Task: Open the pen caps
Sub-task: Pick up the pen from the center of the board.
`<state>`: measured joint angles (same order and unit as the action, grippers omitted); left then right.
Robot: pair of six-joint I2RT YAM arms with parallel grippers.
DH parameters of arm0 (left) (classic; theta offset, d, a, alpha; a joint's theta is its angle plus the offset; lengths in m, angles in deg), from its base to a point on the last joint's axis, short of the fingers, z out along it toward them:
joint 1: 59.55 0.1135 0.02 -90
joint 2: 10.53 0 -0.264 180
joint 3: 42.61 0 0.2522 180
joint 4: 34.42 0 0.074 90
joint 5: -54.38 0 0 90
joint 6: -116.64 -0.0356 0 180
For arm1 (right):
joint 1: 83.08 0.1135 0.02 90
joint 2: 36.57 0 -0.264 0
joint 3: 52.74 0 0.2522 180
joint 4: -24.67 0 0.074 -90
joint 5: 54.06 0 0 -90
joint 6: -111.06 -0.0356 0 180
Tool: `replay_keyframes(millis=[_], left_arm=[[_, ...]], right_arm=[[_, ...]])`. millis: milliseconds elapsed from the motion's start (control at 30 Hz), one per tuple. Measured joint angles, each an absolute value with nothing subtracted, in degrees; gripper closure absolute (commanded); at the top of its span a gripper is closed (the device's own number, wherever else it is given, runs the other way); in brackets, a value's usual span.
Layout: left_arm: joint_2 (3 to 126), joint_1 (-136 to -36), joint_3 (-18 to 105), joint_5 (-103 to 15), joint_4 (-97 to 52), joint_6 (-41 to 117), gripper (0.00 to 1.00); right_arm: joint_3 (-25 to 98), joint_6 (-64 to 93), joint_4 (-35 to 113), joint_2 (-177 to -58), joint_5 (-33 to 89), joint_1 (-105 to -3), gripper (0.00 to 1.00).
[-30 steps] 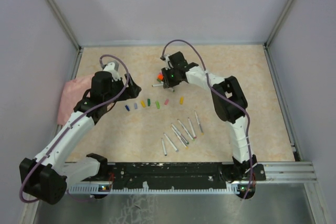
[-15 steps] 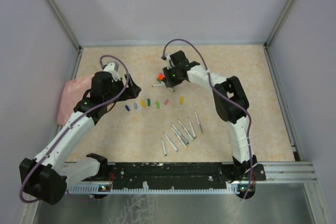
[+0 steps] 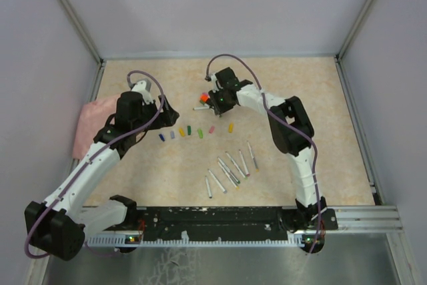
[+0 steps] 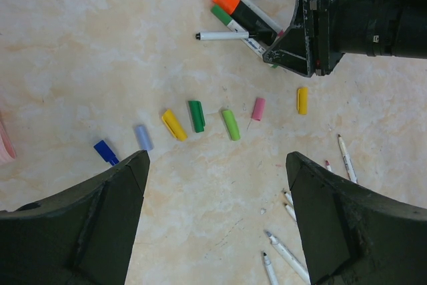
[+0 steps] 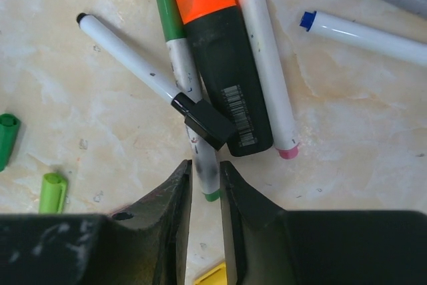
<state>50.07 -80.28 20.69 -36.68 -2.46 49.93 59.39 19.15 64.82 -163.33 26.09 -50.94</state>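
From above, the right claw (image 3: 212,102) covers most of the capped pens (image 5: 263,65) under it, and I can't make out its fingers there. Its own camera settles it. The two dark fingers (image 5: 170,211) stand nearly together, pinching the tail of the green pen (image 5: 175,45), which fills the slot between them. Beside that pen lie a thick black highlighter (image 5: 230,78) with an orange cap and a barcode label, and a pink-ended pen. A white pen's blocky black end (image 5: 207,123) crosses the green one. A blue-tipped pen and a grey one run off the right edge.

The left claw (image 4: 217,165) hangs spread wide with nothing in it, showing only blunt matte fingers. Its camera shows the loose caps (image 4: 196,115) clearly. They are seven small smooth stubs in a rough row on the mottled beige table (image 4: 80,45): blue, pale blue, yellow, green, lime, pink, yellow. Bare pens (image 4: 345,159) poke in at lower right, cut off. The pink cloth (image 3: 90,121) shows properly only from above, by the left wall and partly behind the arm.
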Motion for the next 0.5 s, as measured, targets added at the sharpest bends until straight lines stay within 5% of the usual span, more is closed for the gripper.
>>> replay_keyframes(millis=[500], left_arm=[[50.1, -80.3, 20.7, -38.2, -2.5, 50.0, 0.13]], right_arm=[[53.2, 25.0, 63.5, -159.3, 34.2, -50.2, 0.89]])
